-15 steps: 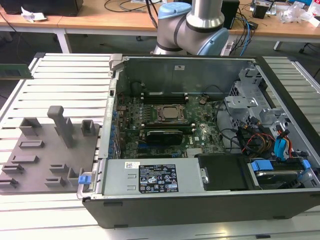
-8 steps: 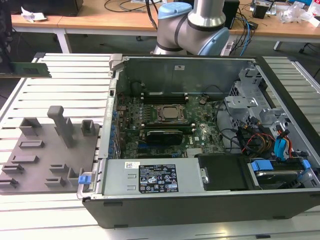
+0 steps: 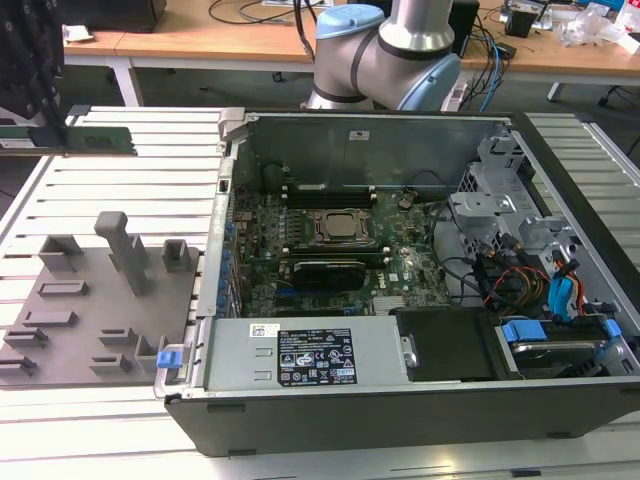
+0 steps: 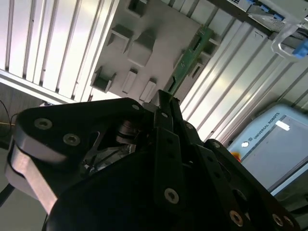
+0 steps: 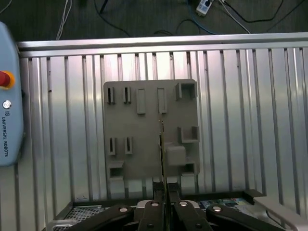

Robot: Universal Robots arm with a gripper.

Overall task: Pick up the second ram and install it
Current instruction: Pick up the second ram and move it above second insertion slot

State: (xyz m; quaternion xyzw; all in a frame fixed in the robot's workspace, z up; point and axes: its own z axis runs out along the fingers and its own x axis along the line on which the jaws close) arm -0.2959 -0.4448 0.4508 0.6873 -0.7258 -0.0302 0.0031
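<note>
Pickup is complete: we find the tool clamped on the second ram, held aloft over the grey tray and well apart from the motherboard. Installation is not yet done.

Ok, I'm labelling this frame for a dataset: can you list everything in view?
ribbed table: one, silver, the work surface.
computer case: one, black, open, on the table.
motherboard: one, green, inside the case.
power supply: one, silver, along the case's near wall.
grey tray: one, grey, on the table, at the exterior view's left of the case.
second ram: one, green, held above the tray.
teach pendant: one, pale blue-grey, apart from the tray.
arm: one, grey and light blue, behind the case.
fingers: two, black, shut on the second ram.
</note>
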